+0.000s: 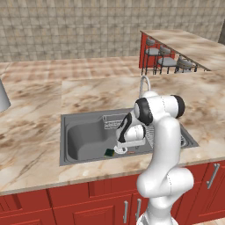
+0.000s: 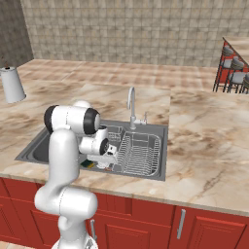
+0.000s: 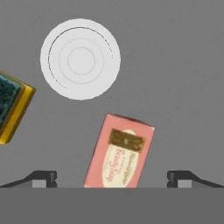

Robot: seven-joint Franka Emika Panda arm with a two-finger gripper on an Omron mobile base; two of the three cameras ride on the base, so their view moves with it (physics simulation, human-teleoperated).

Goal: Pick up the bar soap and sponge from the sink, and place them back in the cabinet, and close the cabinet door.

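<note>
step: reaching soap [image 3: 119,152] in sink [image 1: 83,137] | gripper [image 3: 112,179] wide open, empty, straddling it | next: lower, close

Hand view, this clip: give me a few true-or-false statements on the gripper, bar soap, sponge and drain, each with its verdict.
1. The gripper is open, its fingertips either side of the bar soap. True.
2. The bar soap is clamped between the fingers. False: both fingertips stand well clear of it, and it lies flat on the floor of the sink.
3. The sponge lies on top of the round white drain. False: it lies beside the drain, at this view's left edge, apart from it.
4. The sponge shows a dark green face with a yellow layer at its edge. True.
5. The bar soap touches the drain. False: bare sink floor separates them.
</note>
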